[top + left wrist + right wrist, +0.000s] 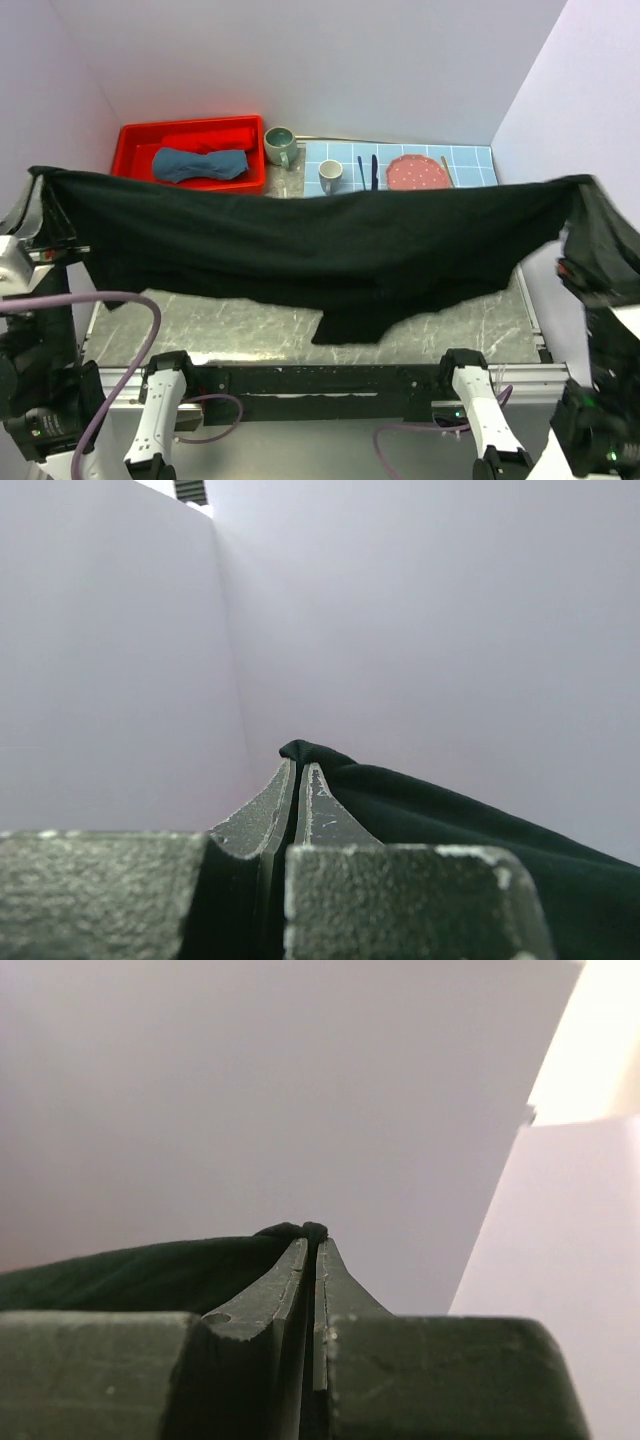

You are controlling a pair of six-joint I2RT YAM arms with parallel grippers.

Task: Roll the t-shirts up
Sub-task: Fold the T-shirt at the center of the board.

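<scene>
The black t-shirt [330, 250] is strung out in the air over the bench [250, 330], long axis 9 to 3 o'clock. The left claw [300, 767] is clamped on its 9 o'clock end and the right claw [311, 1240] on the 3 o'clock end. Hem corner at left, shoulder or sleeve at right, I think.

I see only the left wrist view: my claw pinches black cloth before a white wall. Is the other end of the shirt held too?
Observer: Yes, the right claw is shut on the opposite end of the black t-shirt.
Operator: Does it lie on the table?
Observer: No, it hangs spread between the left claw and the right one, sagging in the middle over the table.
Operator: Is another shirt there?
Observer: A slate-blue rolled t-shirt lies in the red tray at the back left.
</scene>
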